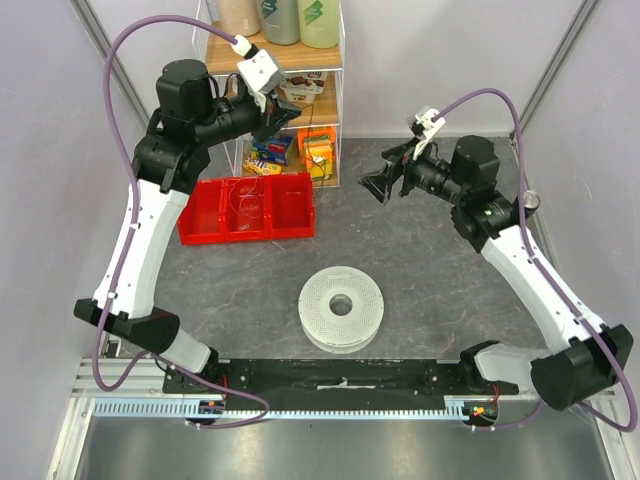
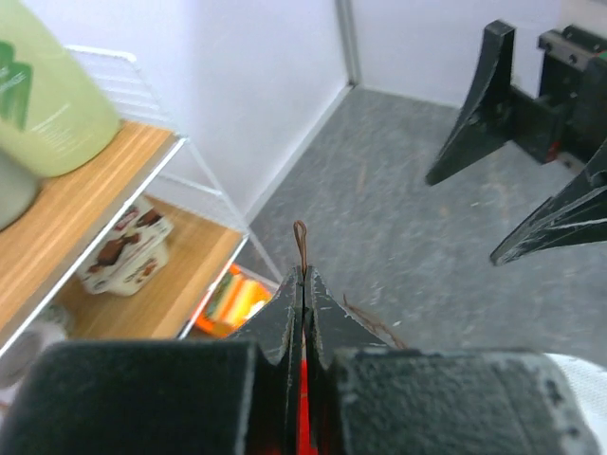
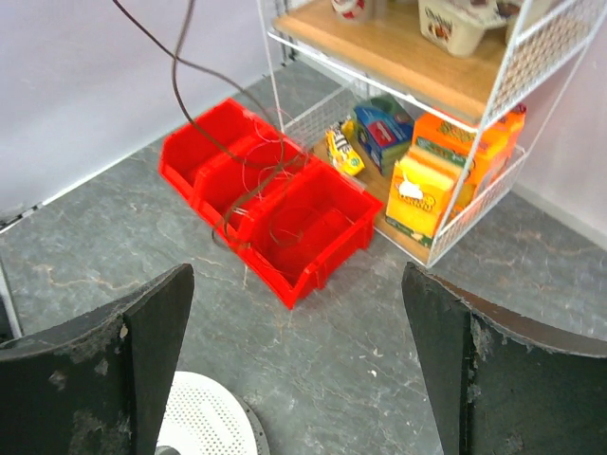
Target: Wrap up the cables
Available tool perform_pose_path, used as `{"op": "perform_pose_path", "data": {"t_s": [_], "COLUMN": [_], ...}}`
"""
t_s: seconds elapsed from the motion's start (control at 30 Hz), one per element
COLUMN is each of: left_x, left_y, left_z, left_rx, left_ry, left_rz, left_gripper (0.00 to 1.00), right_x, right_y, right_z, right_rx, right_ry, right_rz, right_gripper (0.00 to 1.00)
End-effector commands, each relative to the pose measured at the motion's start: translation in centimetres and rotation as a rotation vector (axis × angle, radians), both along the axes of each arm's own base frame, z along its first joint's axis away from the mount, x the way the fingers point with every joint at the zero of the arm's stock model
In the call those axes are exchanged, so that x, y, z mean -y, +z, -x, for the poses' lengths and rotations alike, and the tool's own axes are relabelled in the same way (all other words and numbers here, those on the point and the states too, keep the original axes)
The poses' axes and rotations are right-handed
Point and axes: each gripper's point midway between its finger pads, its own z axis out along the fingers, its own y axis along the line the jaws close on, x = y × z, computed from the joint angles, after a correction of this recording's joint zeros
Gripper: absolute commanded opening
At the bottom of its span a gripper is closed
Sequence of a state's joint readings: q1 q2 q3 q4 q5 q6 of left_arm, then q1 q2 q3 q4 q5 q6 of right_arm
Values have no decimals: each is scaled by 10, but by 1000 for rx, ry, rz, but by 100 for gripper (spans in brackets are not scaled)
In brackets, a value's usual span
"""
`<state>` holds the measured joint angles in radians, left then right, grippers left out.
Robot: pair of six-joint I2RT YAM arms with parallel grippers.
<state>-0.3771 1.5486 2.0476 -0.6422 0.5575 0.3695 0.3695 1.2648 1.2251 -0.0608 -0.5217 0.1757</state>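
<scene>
The cable is a hair-thin dark wire. My left gripper point(image 1: 285, 112) is raised by the shelf rack and shut on it; a small wire loop point(image 2: 301, 242) sticks out past the closed tips point(image 2: 303, 277). In the right wrist view the wire point(image 3: 176, 59) hangs from above in front of the red bins point(image 3: 270, 204), where loose coils lie. My right gripper point(image 1: 378, 186) is open and empty, held in the air facing the left one, its fingers point(image 2: 474, 123) showing in the left wrist view. From its own camera the jaws point(image 3: 296, 280) stand wide apart above the floor.
A white perforated spool point(image 1: 341, 308) lies flat at the table's middle front, also in the right wrist view point(image 3: 204, 417). Red bins point(image 1: 247, 208) sit left of centre. A wire shelf rack point(image 1: 290, 90) with bottles and snack boxes stands at the back.
</scene>
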Motion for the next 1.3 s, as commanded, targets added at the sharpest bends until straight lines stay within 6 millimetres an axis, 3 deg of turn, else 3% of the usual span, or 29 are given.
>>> {"op": "perform_pose_path", "data": {"t_s": [0.0, 0.13, 0.3, 0.67, 0.83, 0.93, 1.07, 1.17, 1.27], "left_x": [19, 27, 39, 55, 56, 56, 56, 56, 55], "left_y": [33, 47, 48, 43, 49, 53, 49, 41, 28], "left_z": [42, 64, 87, 117, 125, 133, 138, 132, 107], "left_rx": [-86, -101, -156, -232, -240, -248, -280, -295, -303], "left_ry": [-138, -235, -346, -499, -533, -565, -585, -548, -418], "left_rz": [169, 217, 240, 256, 270, 279, 286, 289, 300], "left_gripper": [2, 2, 2, 2, 2, 2, 2, 2, 2], "right_x": [-3, -5, -20, -46, -52, -46, -44, -41, -41], "right_y": [50, 46, 52, 63, 58, 57, 65, 83, 109], "right_z": [35, 58, 86, 77, 76, 68, 65, 64, 75], "right_rx": [118, 140, 192, 257, 266, 258, 272, 300, 313], "right_ry": [91, 151, 268, 217, 210, 152, 129, 105, 123], "right_rz": [-44, -7, 8, 31, 53, 58, 47, 23, -43], "right_gripper": [98, 98, 98, 96, 70, 62, 26, 0, 0]}}
